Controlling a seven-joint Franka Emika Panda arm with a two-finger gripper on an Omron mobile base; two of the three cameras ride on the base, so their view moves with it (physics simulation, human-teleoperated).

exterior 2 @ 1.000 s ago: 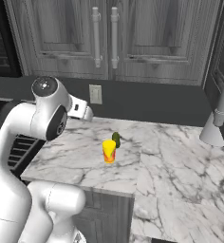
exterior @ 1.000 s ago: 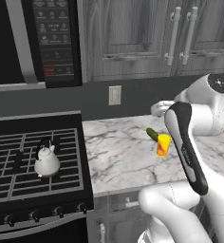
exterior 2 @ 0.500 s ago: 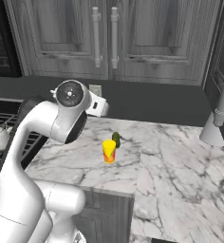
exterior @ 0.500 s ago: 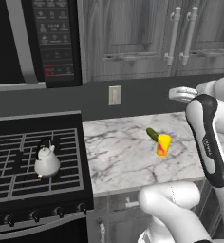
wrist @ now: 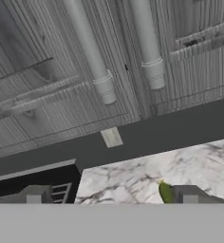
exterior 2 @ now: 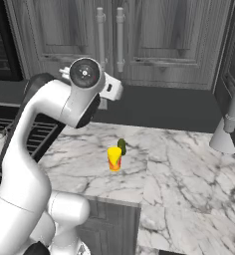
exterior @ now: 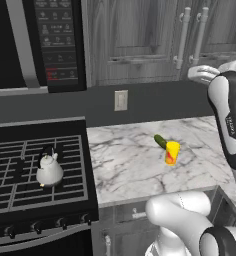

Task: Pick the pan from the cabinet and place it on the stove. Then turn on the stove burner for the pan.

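The cabinet (exterior: 140,40) hangs above the counter with both tall doors shut, its two pale bar handles (wrist: 92,57) side by side. The pan is hidden. The stove (exterior: 20,165) stands at the left with black grates and a row of knobs (exterior: 40,226) along its front. My gripper (wrist: 112,195) is open with nothing between its fingertips (wrist: 35,194). It is raised in front of the cabinet doors, just below the lower ends of the handles, and its white hand (exterior: 201,73) shows beside them.
A small white kettle (exterior: 49,169) sits on the stove grates. A yellow cup (exterior: 172,152) with a green vegetable (exterior: 160,141) beside it stands on the marble counter (exterior: 125,165). A black microwave (exterior: 35,45) hangs over the stove. A wall outlet (exterior: 120,100) is below the cabinet.
The arm has swung upward and the hand has risen from counter height to the foot of the cabinet doors. The gripper stayed open.
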